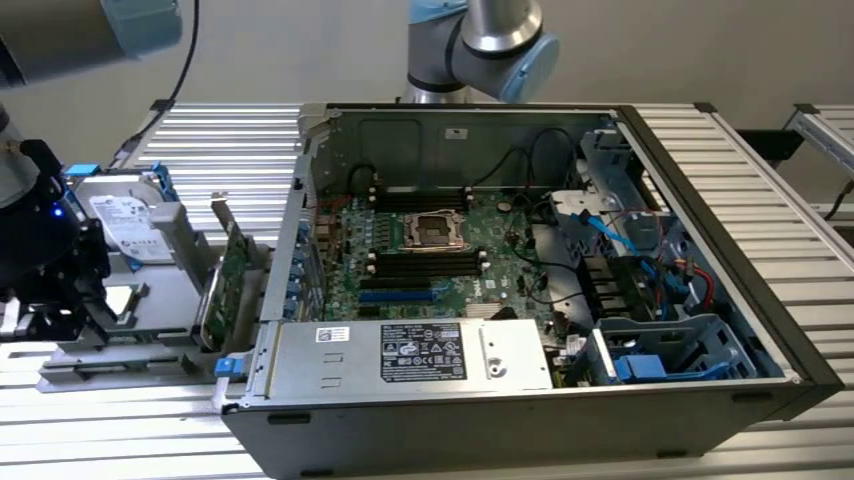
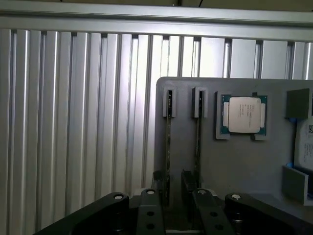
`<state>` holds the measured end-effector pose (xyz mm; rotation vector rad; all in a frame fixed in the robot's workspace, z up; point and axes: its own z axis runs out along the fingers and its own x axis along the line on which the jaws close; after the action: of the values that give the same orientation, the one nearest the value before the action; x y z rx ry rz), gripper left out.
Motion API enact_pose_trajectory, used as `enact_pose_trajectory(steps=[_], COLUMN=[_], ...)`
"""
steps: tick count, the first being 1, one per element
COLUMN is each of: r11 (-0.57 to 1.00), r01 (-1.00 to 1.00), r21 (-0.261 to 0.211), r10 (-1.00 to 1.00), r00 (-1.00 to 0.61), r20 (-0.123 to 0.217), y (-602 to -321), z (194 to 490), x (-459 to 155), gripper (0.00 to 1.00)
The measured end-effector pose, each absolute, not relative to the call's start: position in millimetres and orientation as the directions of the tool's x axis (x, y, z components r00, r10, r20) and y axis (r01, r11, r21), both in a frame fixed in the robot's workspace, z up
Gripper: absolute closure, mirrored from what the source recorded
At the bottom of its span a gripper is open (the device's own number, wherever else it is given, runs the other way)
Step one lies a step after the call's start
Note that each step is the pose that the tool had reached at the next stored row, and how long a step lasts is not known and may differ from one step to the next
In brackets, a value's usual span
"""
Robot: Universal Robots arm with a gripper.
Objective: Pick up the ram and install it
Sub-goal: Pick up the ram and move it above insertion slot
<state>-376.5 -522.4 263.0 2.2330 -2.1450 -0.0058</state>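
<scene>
Between my fingertips there is nothing: my gripper (image 2: pixel 176 198) hangs empty, jaws spread to a middling gap, just over the near end of a grey tray (image 2: pixel 244 166). Straight ahead of my fingers (image 2: pixel 149 210) two thin sticks stand on edge in parallel holders, their long axes running directly away from me, in line with my reach. I take the ram (image 2: pixel 167 142) to be the one farther from the processor (image 2: pixel 243 115). Its near end falls inside my gap, while the second stick (image 2: pixel 198 142) lines up with one finger rather than the space between. My jaws therefore face the ram's flat sides. From the exterior view, I stand at the exterior view's left of the open computer case (image 1: pixel 534 440), well apart from its black memory slots (image 1: pixel 424 266).
</scene>
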Motion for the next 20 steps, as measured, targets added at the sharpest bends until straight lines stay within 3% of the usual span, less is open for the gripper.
enact_pose_trajectory(steps=[20], r11=[-0.04], r01=[-0.999], r21=[0.035], r10=[-0.999], r00=[0.041], r20=[0.029], y=[-527], z=[227], x=[-376], gripper=[0.7])
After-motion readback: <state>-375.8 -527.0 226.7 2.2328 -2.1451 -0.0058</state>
